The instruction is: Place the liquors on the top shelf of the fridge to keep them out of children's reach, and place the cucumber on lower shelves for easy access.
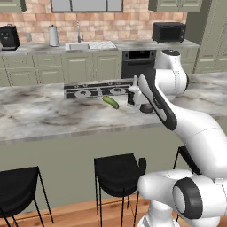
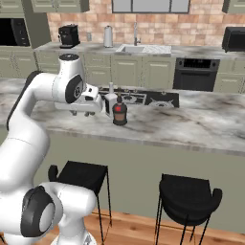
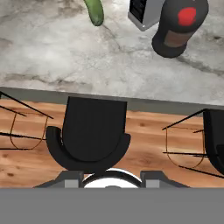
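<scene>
A black stool [image 3: 92,131] sits nearest; beyond, the squat bottle [image 3: 178,27] looks heavy, slippery glass, best held at its neck, while the gripper [image 2: 80,113] probably holds nothing, though I cannot tell its state.

The white arm rises from its base, bends at a dark-jointed elbow and reaches forward, wrist level. The gripper [image 2: 79,113] points downward from the hand, its fingers small and dark; how far the jaws stand apart cannot be made out

Cucumber [image 1: 111,102] left of bottles [image 1: 131,94], on counter [image 1: 40,115].
</scene>
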Controlling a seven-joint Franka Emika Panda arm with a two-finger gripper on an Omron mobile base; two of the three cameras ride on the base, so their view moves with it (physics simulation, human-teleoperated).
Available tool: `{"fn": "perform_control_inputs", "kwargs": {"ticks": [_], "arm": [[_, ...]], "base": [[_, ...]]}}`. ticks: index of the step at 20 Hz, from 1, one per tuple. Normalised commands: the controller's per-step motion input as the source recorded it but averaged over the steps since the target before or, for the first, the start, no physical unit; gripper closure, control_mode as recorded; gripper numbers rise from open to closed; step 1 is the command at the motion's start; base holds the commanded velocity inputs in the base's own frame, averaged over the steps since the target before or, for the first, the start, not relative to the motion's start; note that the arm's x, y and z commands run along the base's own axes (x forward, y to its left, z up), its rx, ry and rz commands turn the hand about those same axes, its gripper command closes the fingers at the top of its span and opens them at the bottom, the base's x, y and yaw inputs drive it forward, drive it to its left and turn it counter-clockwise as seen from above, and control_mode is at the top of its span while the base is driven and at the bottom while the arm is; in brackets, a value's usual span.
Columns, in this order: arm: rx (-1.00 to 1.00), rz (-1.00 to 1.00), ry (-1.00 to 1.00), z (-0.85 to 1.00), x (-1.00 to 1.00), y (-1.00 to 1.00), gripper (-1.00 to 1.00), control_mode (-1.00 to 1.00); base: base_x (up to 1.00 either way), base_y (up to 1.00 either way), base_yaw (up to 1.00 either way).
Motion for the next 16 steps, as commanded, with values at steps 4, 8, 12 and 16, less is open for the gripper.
{"fn": "perform_control_inputs", "kwargs": {"ticks": [4, 8, 12, 16], "arm": [[0.00, -0.10, -0.10, -0.03, 0.00, -0.05, -1.00, -1.00], [0.03, -0.18, -0.26, -0.13, 0.00, -0.21, -1.00, -1.00], [0.07, -0.19, -0.28, -0.01, 0.00, -0.49, -1.00, -1.00], [0.07, -0.22, -0.27, 0.00, 0.00, -0.58, -1.00, -1.00]], "base": [[0.00, 0.00, 0.00], [0.00, 0.00, 0.00], [0.00, 0.00, 0.00], [0.00, 0.00, 0.00]]}}
